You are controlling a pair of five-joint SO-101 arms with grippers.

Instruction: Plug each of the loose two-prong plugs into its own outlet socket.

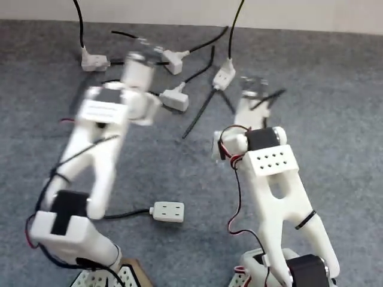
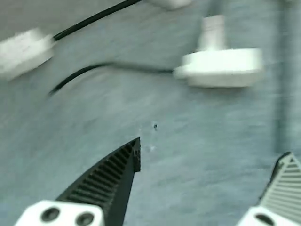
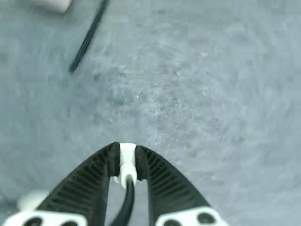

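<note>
Two arms stand over the grey table (image 1: 335, 89). The left tool (image 2: 210, 150) is spread wide, with a white cord-end block (image 2: 218, 68) lying crosswise just beyond it. The right tool (image 3: 125, 149) pinches a small white plug (image 3: 127, 165), cord trailing back between its jaws; the nearest outlet (image 1: 223, 75) lies just far-left of it.

We find bare worktop (image 1: 341, 107) to the right of the right arm, and a wide lane between the two arms, broken by the power strip (image 1: 167, 211) near the left arm's base. The far side is crowded (white blocks and black cords lie close together). One socket block (image 1: 175, 97) lies just beside the left arm, and a second socket block (image 1: 223, 75) lies near the right gripper (image 3: 125, 149), which pinches a plug (image 3: 126, 162). A loose cord (image 1: 200, 112) slants between them.
</note>
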